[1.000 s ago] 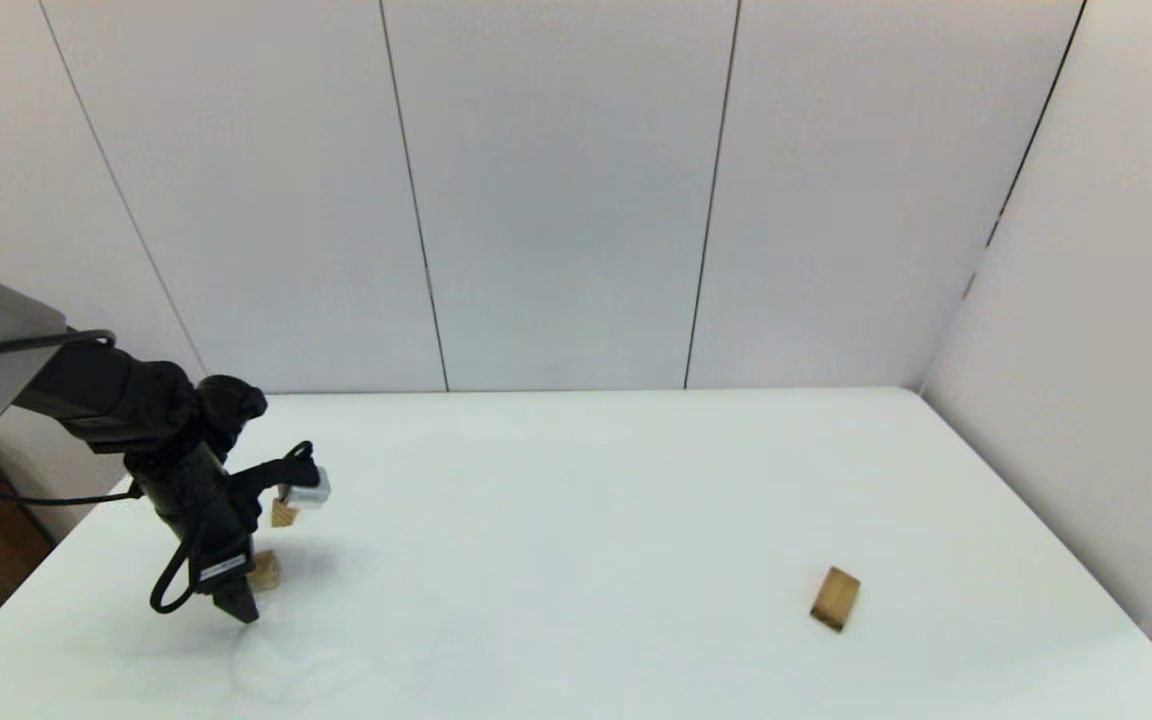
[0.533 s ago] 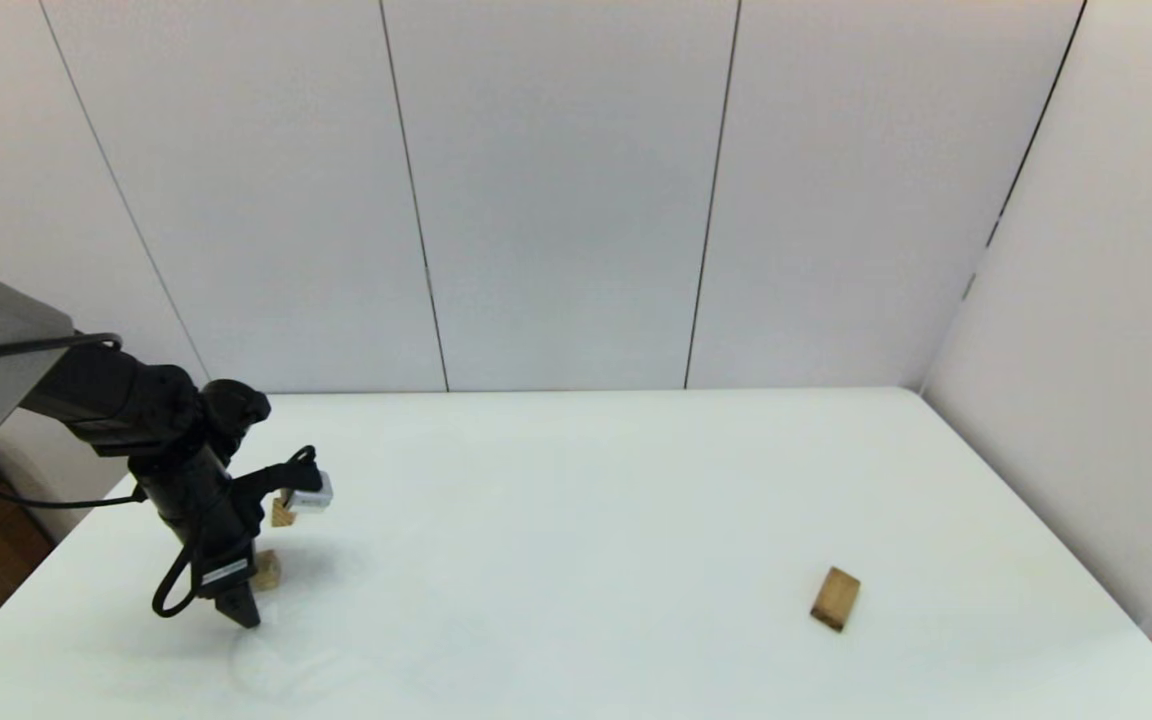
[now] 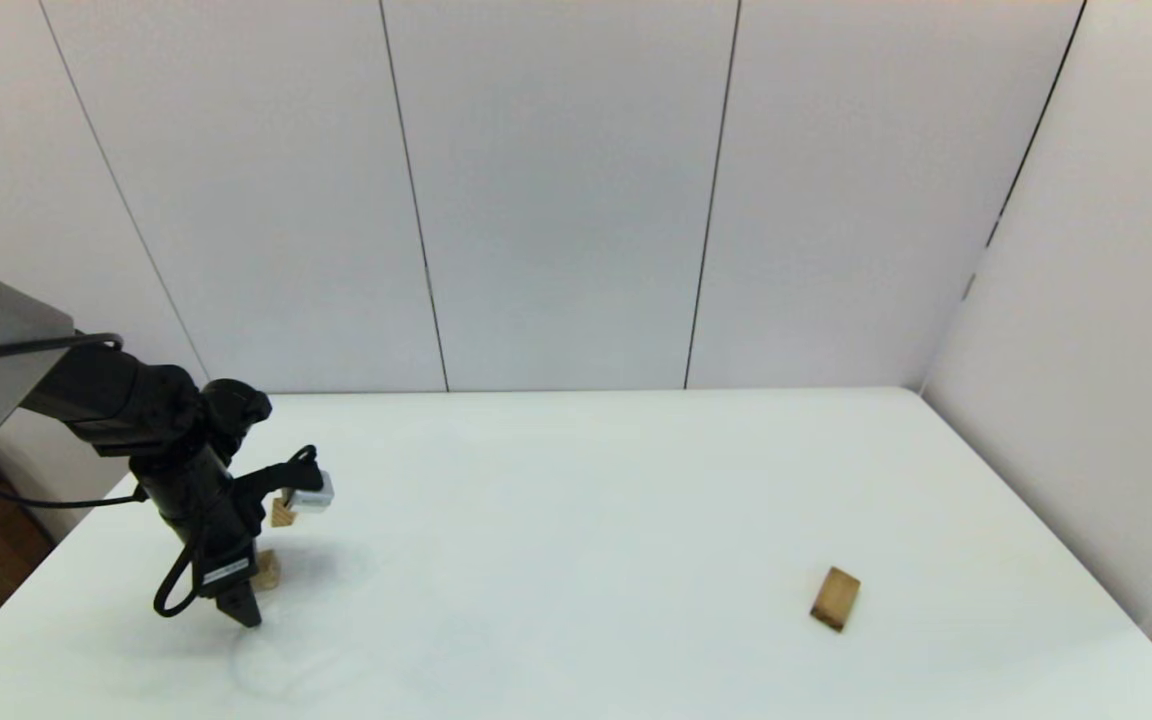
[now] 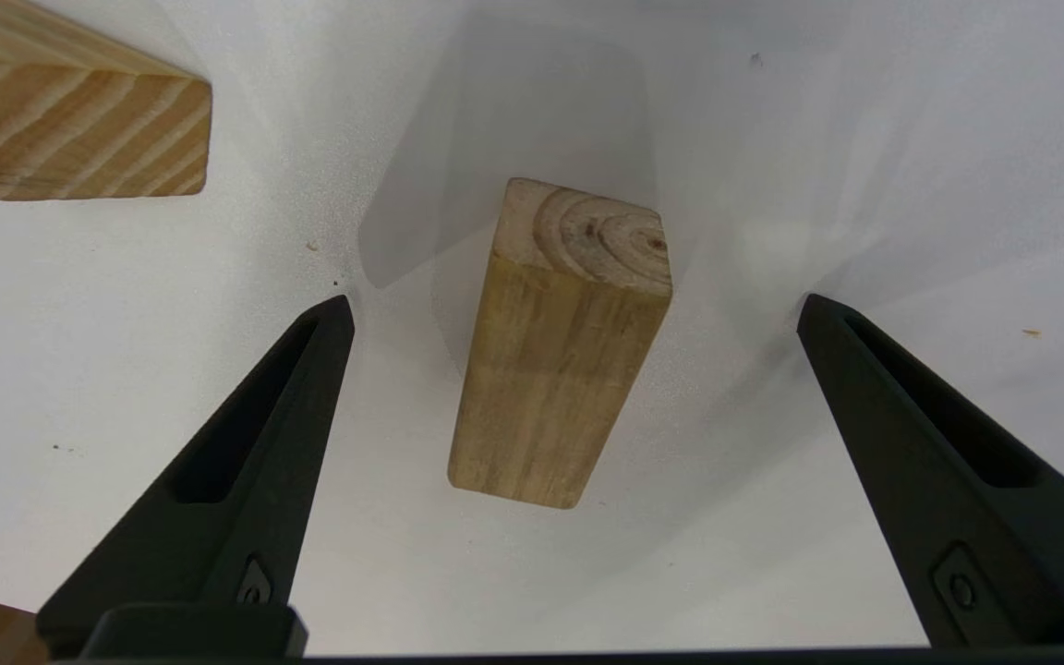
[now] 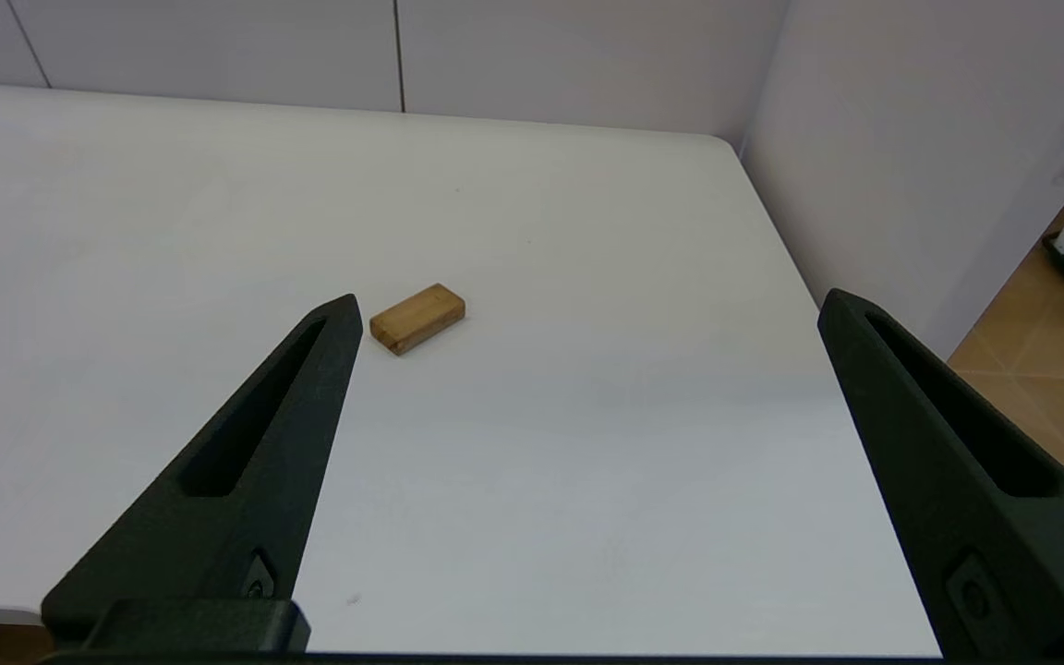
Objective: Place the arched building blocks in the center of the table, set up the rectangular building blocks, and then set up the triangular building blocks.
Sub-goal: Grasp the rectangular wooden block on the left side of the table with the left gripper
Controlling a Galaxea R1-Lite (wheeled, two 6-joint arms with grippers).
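Pale wall panels back a white table (image 3: 586, 500) that holds only three wooden blocks. Your left gripper (image 4: 569, 305) is down at the table's left edge, fingers spread wide with the arched block (image 4: 560, 342) between them, untouched on either side. The block lies with one end grain toward the far side, and its notch is hidden from you. The striped triangular block (image 4: 79, 120) sits near the left finger's outer side. If you close off-centre, one finger will probably meet the arched block first and skew it or push it along the table. A sideways drift could also clip the triangular block. The rectangular block (image 3: 835, 598) lies flat far over on the right, ahead of your right gripper (image 5: 587, 314), which hangs spread and empty over the near right of the table.
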